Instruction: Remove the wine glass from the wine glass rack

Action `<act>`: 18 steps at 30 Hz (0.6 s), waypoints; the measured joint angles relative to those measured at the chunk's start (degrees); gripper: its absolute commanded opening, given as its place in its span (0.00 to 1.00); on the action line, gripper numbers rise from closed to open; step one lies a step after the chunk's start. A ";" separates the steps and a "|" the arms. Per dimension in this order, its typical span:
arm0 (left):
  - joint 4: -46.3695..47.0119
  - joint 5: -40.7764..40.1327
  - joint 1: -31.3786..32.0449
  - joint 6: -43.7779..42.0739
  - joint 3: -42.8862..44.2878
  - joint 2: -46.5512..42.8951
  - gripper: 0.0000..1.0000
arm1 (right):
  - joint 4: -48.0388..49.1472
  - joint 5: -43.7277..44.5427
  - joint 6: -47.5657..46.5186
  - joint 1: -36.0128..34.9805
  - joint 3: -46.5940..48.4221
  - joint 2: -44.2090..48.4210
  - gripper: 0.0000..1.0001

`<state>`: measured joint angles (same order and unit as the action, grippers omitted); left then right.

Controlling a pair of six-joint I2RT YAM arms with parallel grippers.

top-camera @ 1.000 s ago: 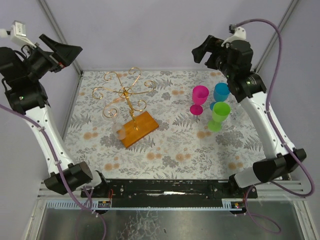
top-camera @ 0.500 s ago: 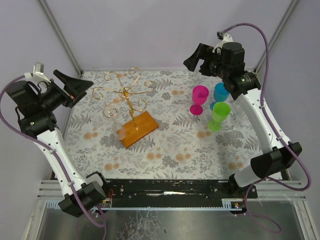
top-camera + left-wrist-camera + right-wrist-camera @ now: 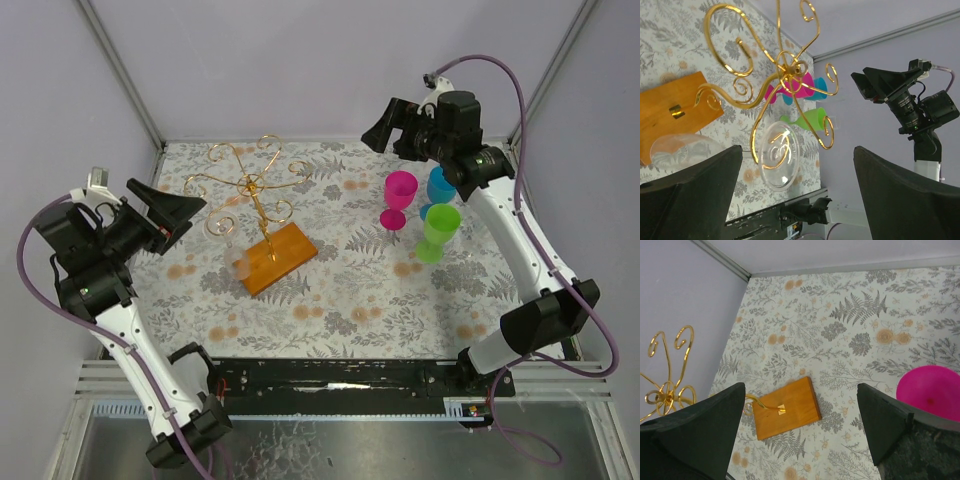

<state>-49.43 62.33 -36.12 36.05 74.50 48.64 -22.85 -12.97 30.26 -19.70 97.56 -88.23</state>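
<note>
We are finding the left gripper (image 3: 193, 218) standing wide open with nothing between its fingers; it is hovering at the left edge of the table and pointing right toward the wine glass rack (image 3: 786, 67), near it but not touching it. In the left wrist view the two dark fingers (image 3: 695, 190) are framing the rack from either side, well apart from each other. The wine glass (image 3: 238, 262), clear and hard to make out, is hanging upside down on the near-left side of the rack: its round foot (image 3: 780, 155) is sitting in one curled gold arm and its bowl (image 3: 682, 150) is hanging below, just beside the left end of the wooden base (image 3: 285, 252). We cannot tell whether the bowl is touching the base. The rack is standing upright left of centre on the fern-patterned table cover (image 3: 350, 290). Further right, a pink cup (image 3: 400, 190), a blue cup (image 3: 442, 183) and a green cup (image 3: 440, 222) are standing upright close together, the green one nearest. The right gripper (image 3: 380, 125) is hanging high over the far side above these cups, likewise fully open and holding nothing, and is facing left toward the rack.
</note>
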 measured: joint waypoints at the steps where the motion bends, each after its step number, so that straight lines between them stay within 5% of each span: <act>1: -1.20 -0.24 0.00 -0.50 -0.33 -0.24 0.89 | 0.22 -0.20 0.09 0.00 -0.66 0.00 0.99; 18: -9.42 1.73 0.00 -3.30 -6.19 -0.68 0.63 | 0.87 -0.24 0.87 0.00 -4.66 1.81 0.99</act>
<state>-58.85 64.05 -36.12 32.75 68.31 47.97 -21.98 -13.21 31.14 -19.70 92.90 -86.41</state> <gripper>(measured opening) 0.655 0.993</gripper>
